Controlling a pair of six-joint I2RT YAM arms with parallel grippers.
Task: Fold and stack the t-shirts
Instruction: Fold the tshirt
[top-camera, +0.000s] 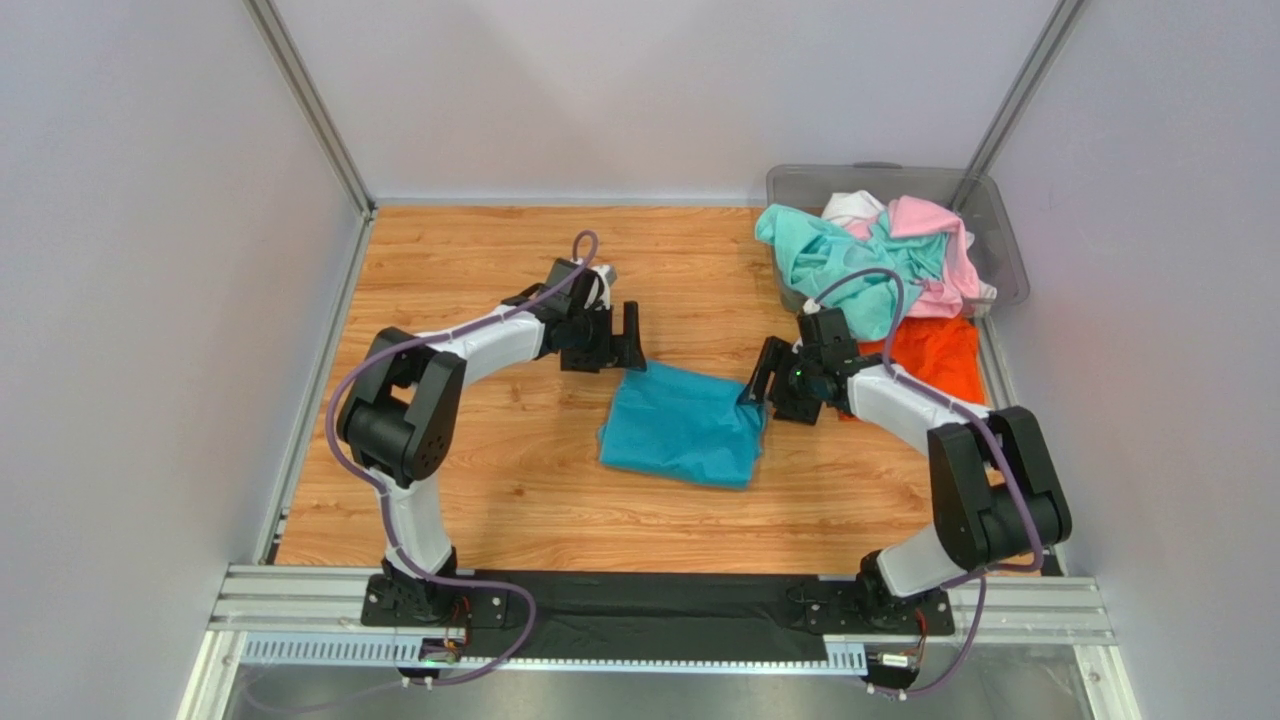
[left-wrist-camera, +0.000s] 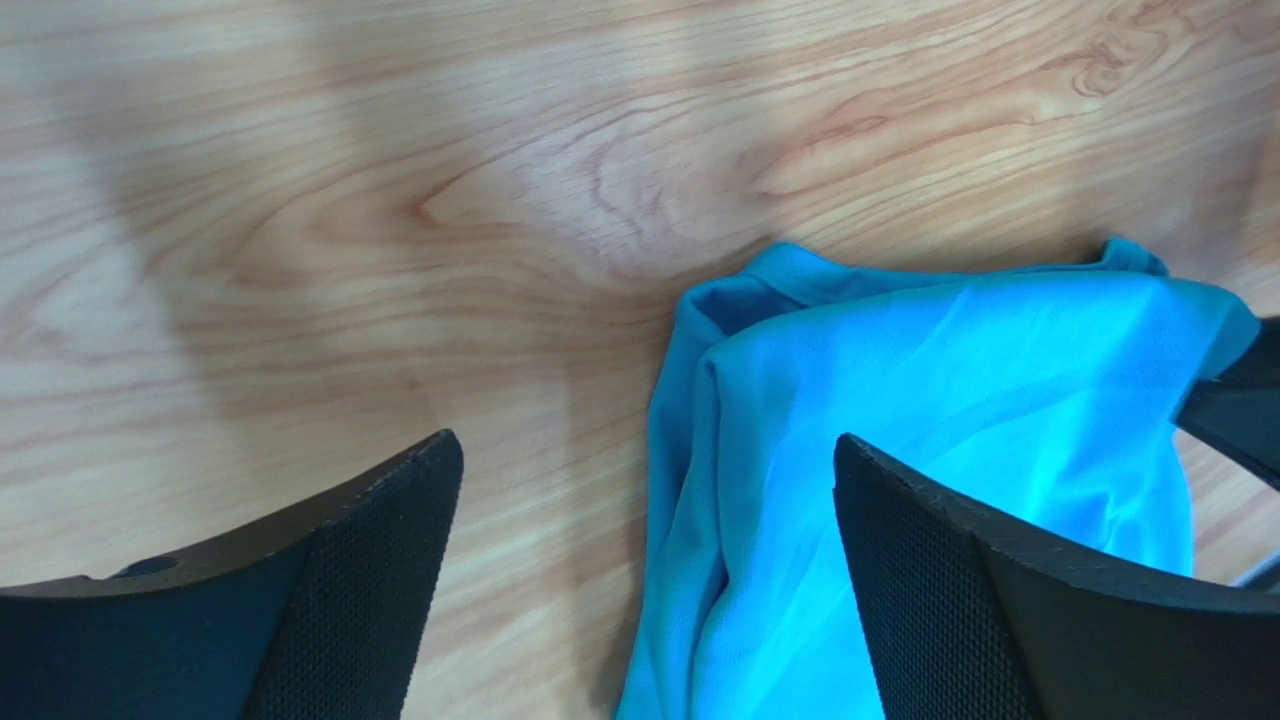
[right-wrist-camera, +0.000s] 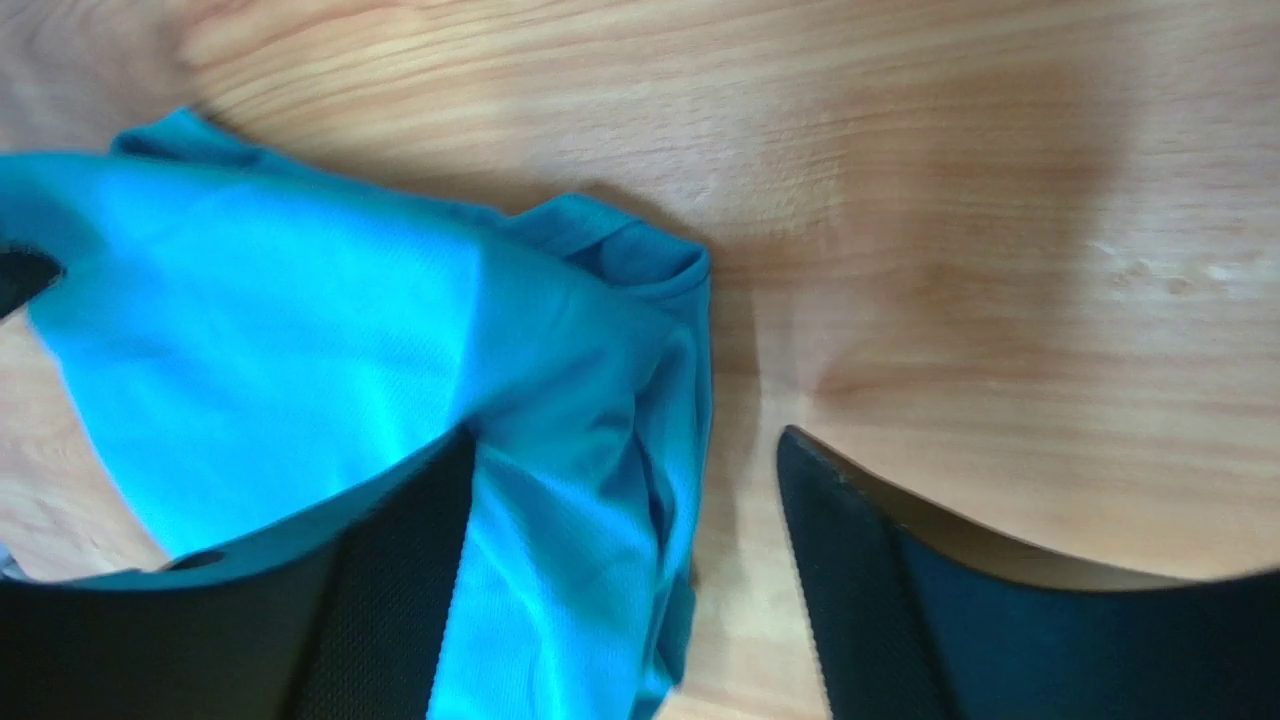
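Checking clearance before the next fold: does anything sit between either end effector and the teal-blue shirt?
Nothing visible does. The left end effector and right end effector are open at the far corners of the teal-blue shirt, with cloth between their fingers.

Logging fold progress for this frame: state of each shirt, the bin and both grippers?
teal-blue t-shirt: folded, lying flat between the grippers
mint-green t-shirt: unfolded, draped over the bin's rim
pink t-shirt: crumpled in the bin
white t-shirt: crumpled in the bin, mostly covered
orange t-shirt: folded, just outside the bin
grey bin: upright, no lid
left gripper: open
right gripper: open
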